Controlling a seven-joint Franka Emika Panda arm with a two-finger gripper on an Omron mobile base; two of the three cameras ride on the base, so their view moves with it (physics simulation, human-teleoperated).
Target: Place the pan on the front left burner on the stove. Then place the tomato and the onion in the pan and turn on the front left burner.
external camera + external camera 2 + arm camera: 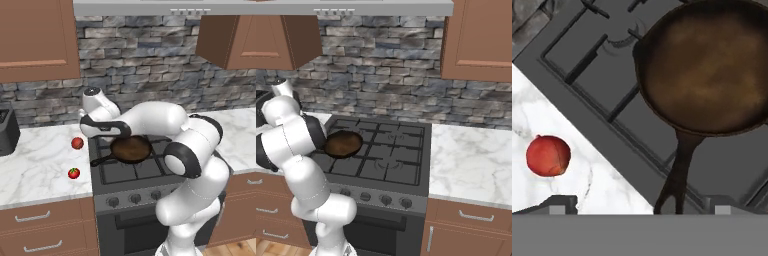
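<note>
The end effector (640, 207) hangs above the left edge of the stove with its two small dark finger tips (562, 204) spread as wide as they go and nothing between them. In the hand view the long thin black handle of the round dark cast-iron pan (712, 70) runs down between the tips, not gripped by either.

The pan, brownish and mottled on its inner face, rests on the black iron grate of the front left burner (125, 167) of the wide dark-grey gas stove (381, 160). Its handle points toward the front left corner of the range. In the left base view the white arm's wrist crosses just behind the pan and hides part of the rear grates.

Beside the stove, on the white veined marble tabletop (35, 165), lies the dull orange-red round onion (77, 143), near the stove's left edge and level with the pan. The small glossy bright-red tomato with its green cap (74, 173) sits nearer the tabletop's front edge, apart from the onion. Both are outside the pan.

A row of small round knobs (376, 198) lines the stove front above the oven door. A dark appliance (7, 130) stands at the far left of the tabletop. Rough grey stone blocks form the back wall (381, 65), flanked by smooth brown wooden cabinets (35, 35), with drawers (45, 225) below.
</note>
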